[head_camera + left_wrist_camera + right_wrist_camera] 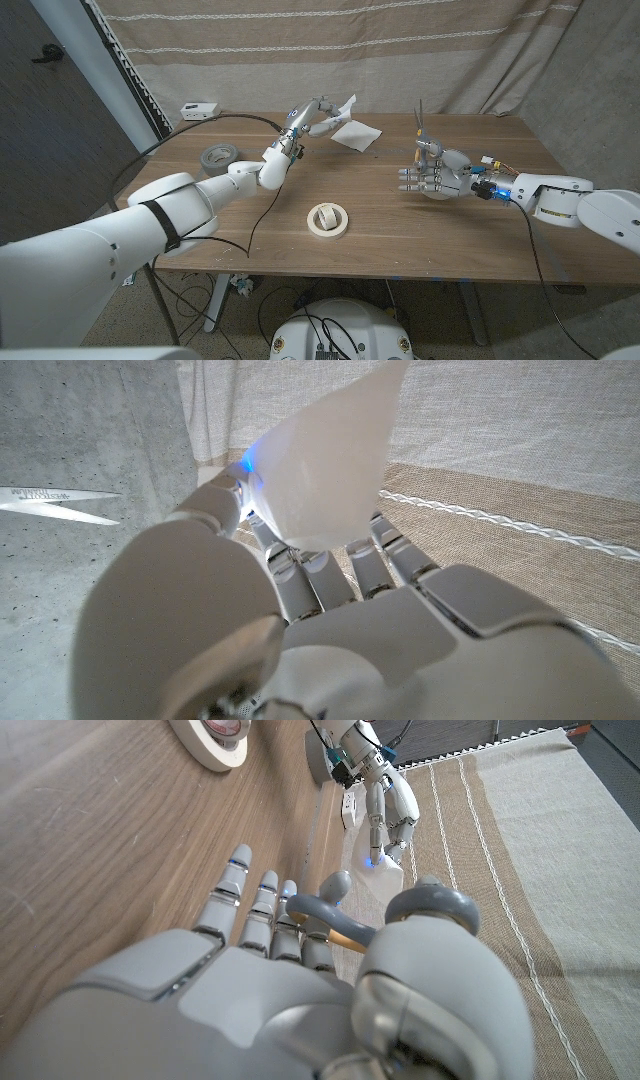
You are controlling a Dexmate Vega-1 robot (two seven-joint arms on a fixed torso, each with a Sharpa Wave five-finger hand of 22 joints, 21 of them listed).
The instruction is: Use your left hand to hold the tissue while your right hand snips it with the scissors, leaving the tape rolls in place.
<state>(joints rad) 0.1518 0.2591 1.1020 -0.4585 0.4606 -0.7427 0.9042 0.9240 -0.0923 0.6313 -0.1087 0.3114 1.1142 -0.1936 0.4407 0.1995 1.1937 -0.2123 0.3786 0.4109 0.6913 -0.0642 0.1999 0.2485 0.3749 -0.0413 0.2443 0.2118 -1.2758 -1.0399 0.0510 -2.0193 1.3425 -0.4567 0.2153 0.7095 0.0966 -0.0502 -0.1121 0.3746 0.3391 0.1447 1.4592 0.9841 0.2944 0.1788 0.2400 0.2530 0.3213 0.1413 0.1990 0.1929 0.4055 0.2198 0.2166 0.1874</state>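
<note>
The left robot hand (318,112) pinches a white tissue (347,107) and holds it up off the bench (400,225); a second white sheet (356,135) lies on the wood just beside that hand, toward the far edge. The right robot hand (430,176) grips the scissors (420,128), blades pointing up, well apart from the held tissue; whether the blades are parted is hard to tell. Mostly bare wood lies between the two hands. A grey tape roll (218,154) sits near the bench's left edge, a cream tape roll (327,219) nearer the front edge. The tissue looks thin, pale and stiffly creased.
</note>
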